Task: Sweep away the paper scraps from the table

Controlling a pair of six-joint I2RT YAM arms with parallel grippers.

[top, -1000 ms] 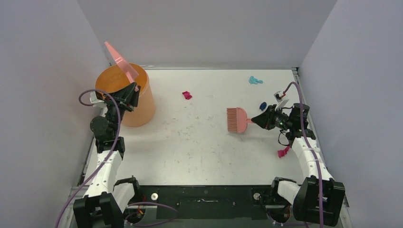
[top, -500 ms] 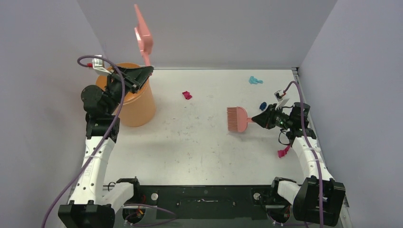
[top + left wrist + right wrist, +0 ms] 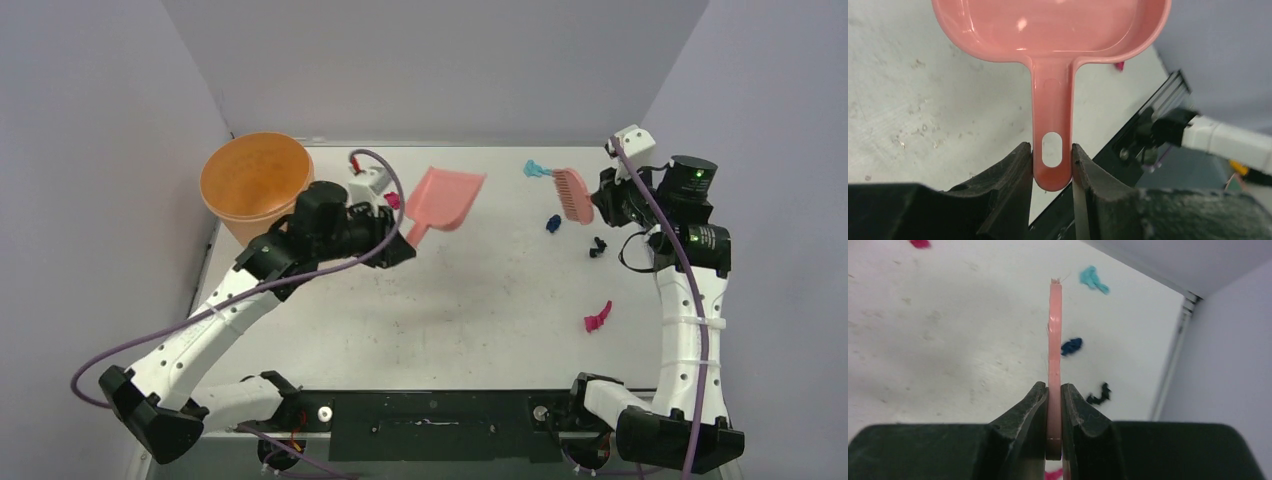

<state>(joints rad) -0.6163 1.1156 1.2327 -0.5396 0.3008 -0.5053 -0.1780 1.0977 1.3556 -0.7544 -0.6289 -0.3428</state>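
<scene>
My left gripper [image 3: 403,243] [image 3: 1052,154] is shut on the handle of the pink dustpan [image 3: 446,197] [image 3: 1050,30], which hangs above the table [image 3: 480,300] left of centre. At the far right, my right gripper [image 3: 603,201] [image 3: 1054,390] is shut on the pink brush [image 3: 572,192] [image 3: 1054,335], held edge-on over the paper scraps. A teal scrap [image 3: 536,169] [image 3: 1093,279], a dark blue scrap [image 3: 552,223] [image 3: 1071,345] and a black scrap [image 3: 597,245] [image 3: 1099,395] lie near the brush. A magenta scrap [image 3: 597,319] lies nearer, and another one [image 3: 392,200] sits beside the left wrist.
An orange bucket [image 3: 255,180] stands at the far left corner, behind the left arm. Grey walls close in the table on three sides, with a metal rim [image 3: 1175,345] along the right edge. The black base bar [image 3: 430,415] runs along the near edge.
The left arm swung the dustpan from above the bucket down and right over the table. The right arm lifted the brush away from the centre to the far right, by the teal scrap.
</scene>
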